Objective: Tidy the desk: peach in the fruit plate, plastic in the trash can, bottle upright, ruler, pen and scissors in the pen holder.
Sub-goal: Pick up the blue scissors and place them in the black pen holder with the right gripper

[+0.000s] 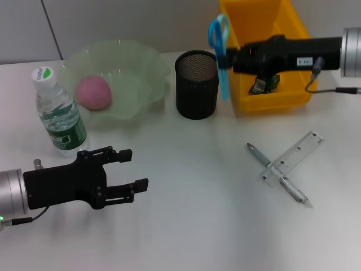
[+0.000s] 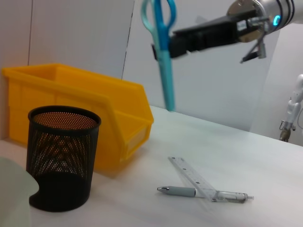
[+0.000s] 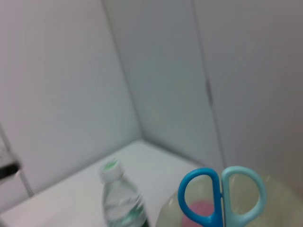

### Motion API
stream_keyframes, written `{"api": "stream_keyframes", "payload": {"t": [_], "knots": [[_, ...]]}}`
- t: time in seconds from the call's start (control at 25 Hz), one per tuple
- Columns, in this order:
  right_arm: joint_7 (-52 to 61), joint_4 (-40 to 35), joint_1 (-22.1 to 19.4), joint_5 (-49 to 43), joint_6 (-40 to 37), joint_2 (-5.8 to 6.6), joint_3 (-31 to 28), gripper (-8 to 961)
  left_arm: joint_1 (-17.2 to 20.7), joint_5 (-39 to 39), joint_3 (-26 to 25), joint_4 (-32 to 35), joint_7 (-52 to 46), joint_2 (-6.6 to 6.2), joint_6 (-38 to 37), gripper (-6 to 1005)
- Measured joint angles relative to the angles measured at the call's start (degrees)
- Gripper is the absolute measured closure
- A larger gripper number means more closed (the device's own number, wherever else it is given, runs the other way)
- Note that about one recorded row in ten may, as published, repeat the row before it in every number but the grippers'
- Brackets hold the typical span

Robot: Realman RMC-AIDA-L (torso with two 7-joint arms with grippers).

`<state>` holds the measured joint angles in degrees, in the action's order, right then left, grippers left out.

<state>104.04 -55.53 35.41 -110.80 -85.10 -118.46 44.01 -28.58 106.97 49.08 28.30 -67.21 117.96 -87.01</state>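
My right gripper [image 1: 224,58] is shut on blue scissors [image 1: 220,52] and holds them upright, handles up, just right of the black mesh pen holder [image 1: 197,84]. The scissors also show in the left wrist view [image 2: 162,47] and the right wrist view [image 3: 221,195]. A pen [image 1: 277,173] and a clear ruler [image 1: 293,157] lie crossed on the table at the right. The pink peach [image 1: 93,93] lies in the green fruit plate [image 1: 141,68]. The water bottle [image 1: 58,112] stands upright. My left gripper [image 1: 131,169] is open and empty near the table's front left.
A yellow bin [image 1: 265,34] stands at the back right behind my right arm, with something dark and crumpled [image 1: 264,83] inside. The pen holder [image 2: 61,163] stands in front of the bin [image 2: 80,104] in the left wrist view.
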Motion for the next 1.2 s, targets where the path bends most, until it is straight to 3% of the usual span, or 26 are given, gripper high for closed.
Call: {"api": "stream_keyframes", "payload": {"t": [0.4, 0.68, 1.2], "knots": [[-8.42, 8.74, 1.29, 9.97, 11.65, -0.06, -0.61, 725, 0.01, -0.08, -0.01, -0.11, 1.61, 0.23, 0.18, 207], [-11.26, 14.31, 4.39, 11.21, 19.08, -0.22, -0.34, 724, 0.02, -0.18, 0.05, -0.13, 3.24, 0.22, 0.40, 213], [-17.72, 23.49, 5.95, 17.14, 24.35, -0.46, -0.19, 724, 0.02, -0.27, 0.05, -0.52, 4.04, 0.35, 0.80, 213]]}}
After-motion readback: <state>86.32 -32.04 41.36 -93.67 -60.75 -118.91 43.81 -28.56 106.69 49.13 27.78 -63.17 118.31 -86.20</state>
